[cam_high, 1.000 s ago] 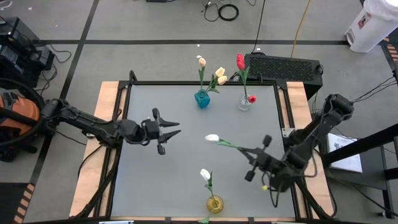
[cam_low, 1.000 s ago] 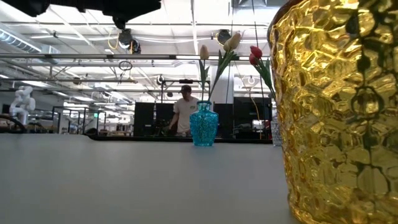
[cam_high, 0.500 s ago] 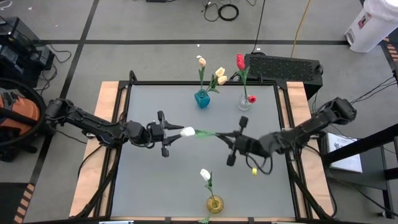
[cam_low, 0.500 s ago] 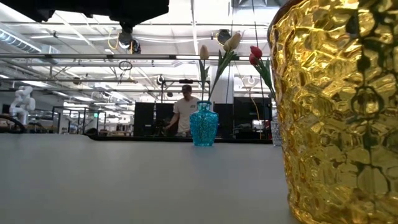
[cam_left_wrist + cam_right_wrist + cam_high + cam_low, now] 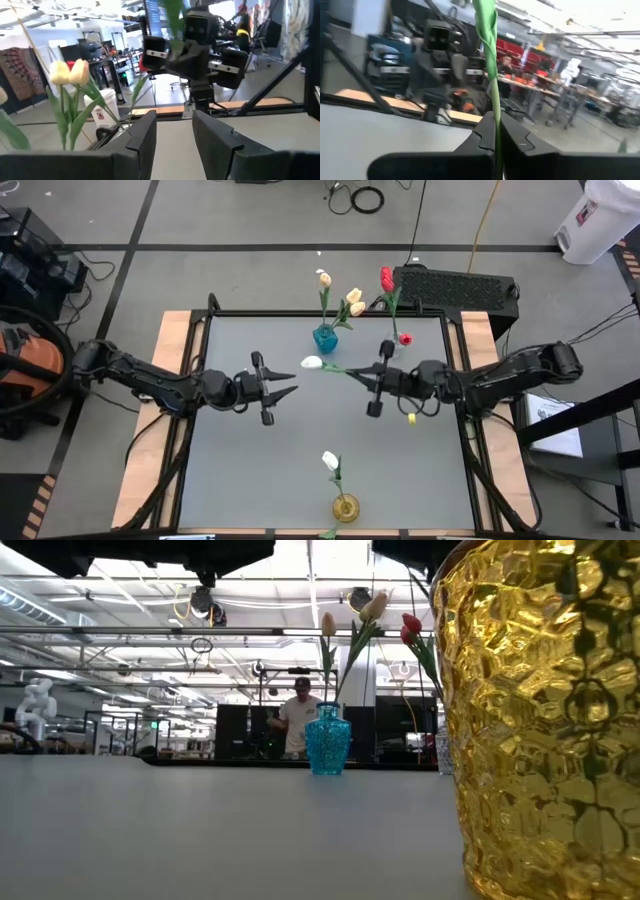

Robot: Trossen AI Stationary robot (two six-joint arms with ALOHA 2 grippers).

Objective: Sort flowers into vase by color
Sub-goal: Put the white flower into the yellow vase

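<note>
You look straight down over the whole table (image 5: 250, 470); your low camera sits level, hard against the gold vase (image 5: 540, 720). Both share the blue vase (image 5: 325, 338). Wrist cameras face each other.

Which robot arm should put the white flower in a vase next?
The right one, probably. The right gripper is already shut on the white flower's stem, holding it above the table. The left gripper is open, holds nothing and only faces the flower.

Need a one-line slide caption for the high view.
Right tool holds a white tulip by its stem, facing the open left tool mid-table.
</note>
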